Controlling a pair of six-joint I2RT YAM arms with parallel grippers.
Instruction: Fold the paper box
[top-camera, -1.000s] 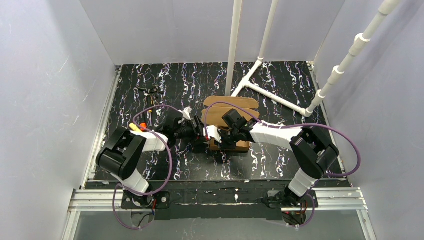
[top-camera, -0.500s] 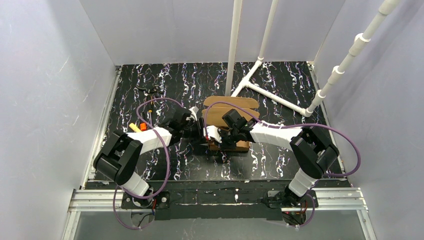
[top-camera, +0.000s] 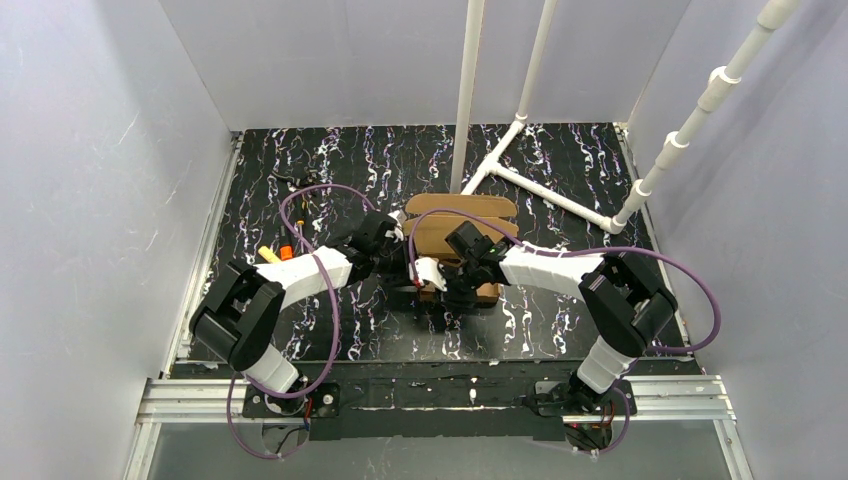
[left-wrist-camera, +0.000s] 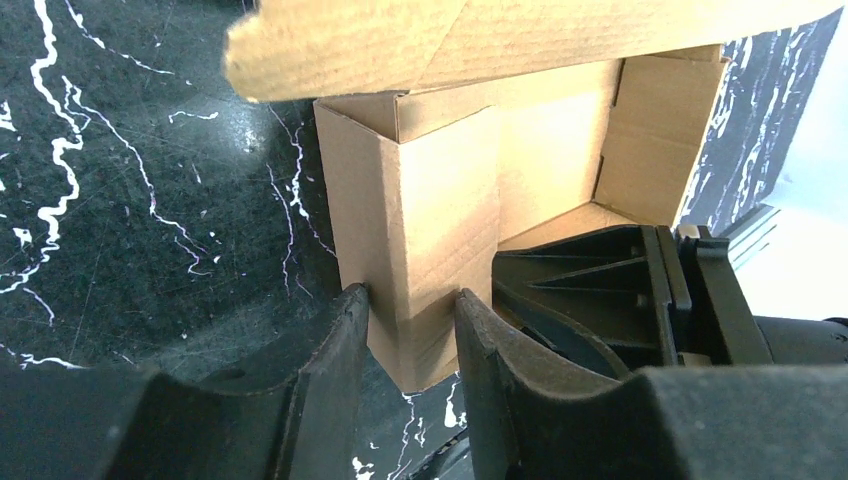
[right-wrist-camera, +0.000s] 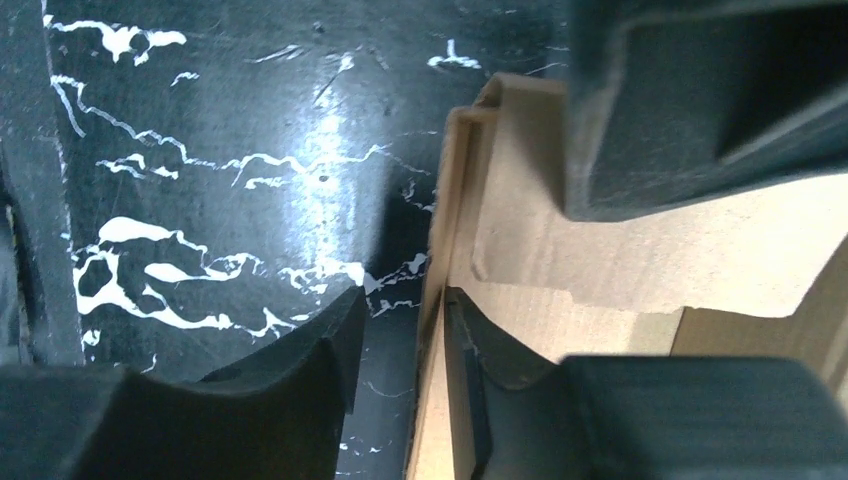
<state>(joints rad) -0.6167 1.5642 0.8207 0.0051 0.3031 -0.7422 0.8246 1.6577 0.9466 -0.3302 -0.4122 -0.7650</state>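
Left hand (left-wrist-camera: 410, 335) is set narrow, its two black fingers (left-wrist-camera: 335, 370) pinching a folded corner of the paper box (left-wrist-camera: 440, 200), one finger on each side and both touching cardboard. Right hand (right-wrist-camera: 400, 330) is also narrow and straddles a thin upright wall of the box. Its inner finger (right-wrist-camera: 465, 350) rests against the cardboard, while the outer finger stands just off it with a dark sliver of bench between. Both hands meet at the near left corner of the box in the top view.

The box sits mid-bench, just in front of a white pipe post (top-camera: 467, 90). It is plain brown, unprinted and part folded, with side walls up, the inside open and a long flap tilted up at the far side. Creases and a cut notch show inside.

The bench (top-camera: 330, 160) is black with white marble veins and looks glossy. Small orange and yellow bits (top-camera: 277, 253) lie near the left arm. Pale grey walls (top-camera: 100, 150) stand on three sides. Purple cables (top-camera: 320, 300) loop over both arms.
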